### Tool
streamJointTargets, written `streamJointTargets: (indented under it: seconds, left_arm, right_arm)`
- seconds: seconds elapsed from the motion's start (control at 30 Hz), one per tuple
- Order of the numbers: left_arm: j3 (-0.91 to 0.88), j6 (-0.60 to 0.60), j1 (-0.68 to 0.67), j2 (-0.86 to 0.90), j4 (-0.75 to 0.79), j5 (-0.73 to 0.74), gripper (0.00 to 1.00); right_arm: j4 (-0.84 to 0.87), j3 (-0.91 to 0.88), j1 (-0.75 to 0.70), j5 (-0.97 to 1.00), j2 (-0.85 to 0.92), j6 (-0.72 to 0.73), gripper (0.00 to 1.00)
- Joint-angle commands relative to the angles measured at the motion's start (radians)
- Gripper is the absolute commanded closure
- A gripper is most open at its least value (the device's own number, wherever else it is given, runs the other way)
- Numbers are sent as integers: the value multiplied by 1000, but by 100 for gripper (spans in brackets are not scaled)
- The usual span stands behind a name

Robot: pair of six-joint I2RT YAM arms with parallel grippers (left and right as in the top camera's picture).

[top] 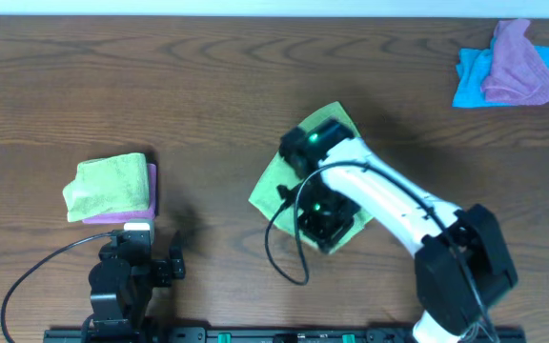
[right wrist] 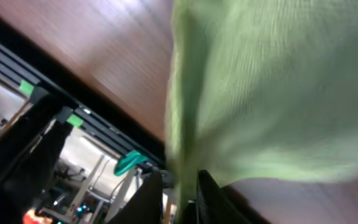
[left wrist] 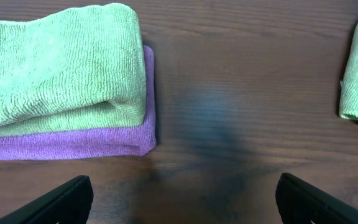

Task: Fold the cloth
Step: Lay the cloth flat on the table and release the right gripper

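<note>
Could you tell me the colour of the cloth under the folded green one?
The lower cloth is purple; clearest in left wrist view.

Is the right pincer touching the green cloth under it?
Touching. Right wrist view shows the cloth bunched between the fingers of the right pincer.

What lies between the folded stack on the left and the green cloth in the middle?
Only bare table lies between the stack and the cloth; the overhead view shows it, the left wrist view too.
</note>
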Motion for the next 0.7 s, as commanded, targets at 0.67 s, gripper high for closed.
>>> streamJointTargets:
  seconds: [0.67]
  left_arm:
    - [278,-256,-5,184,-22,72,4]
  right_arm:
    - [210,-2,-367,19,-201,210,45]
